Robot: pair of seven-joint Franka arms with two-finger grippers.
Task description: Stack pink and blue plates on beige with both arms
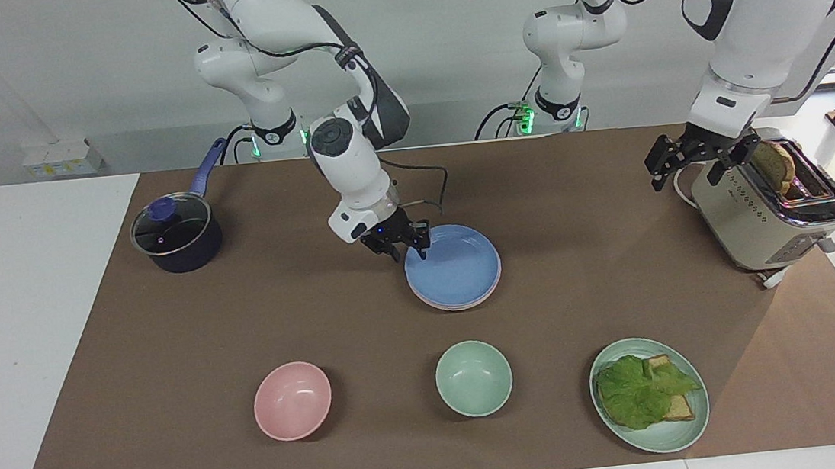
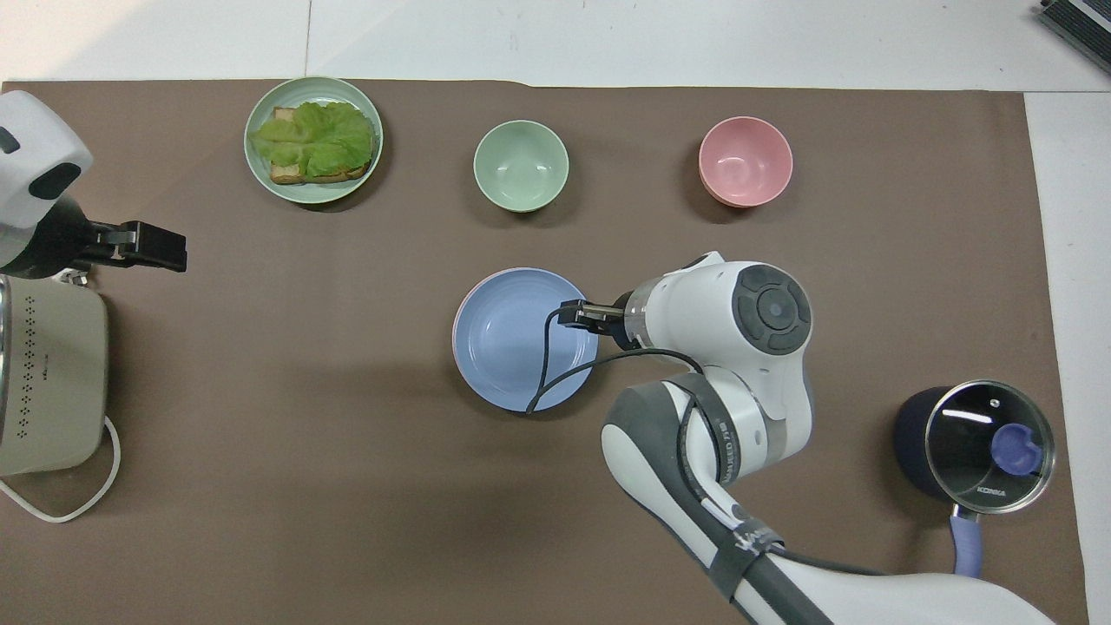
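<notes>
The blue plate (image 1: pixel 453 265) (image 2: pixel 523 338) lies flat on top of a stack in the middle of the mat. A thin rim of the pink plate (image 1: pixel 459 306) shows under it. The beige plate is hidden beneath them. My right gripper (image 1: pixel 408 252) (image 2: pixel 577 314) is open at the blue plate's rim, on the side toward the right arm's end, holding nothing. My left gripper (image 1: pixel 684 177) (image 2: pixel 161 247) waits open in the air beside the toaster.
A toaster (image 1: pixel 768 212) with bread stands at the left arm's end, a lidded pot (image 1: pixel 176 238) at the right arm's end. Farther from the robots are a pink bowl (image 1: pixel 292 400), a green bowl (image 1: pixel 473 378) and a green plate (image 1: pixel 655 437) with lettuce and bread.
</notes>
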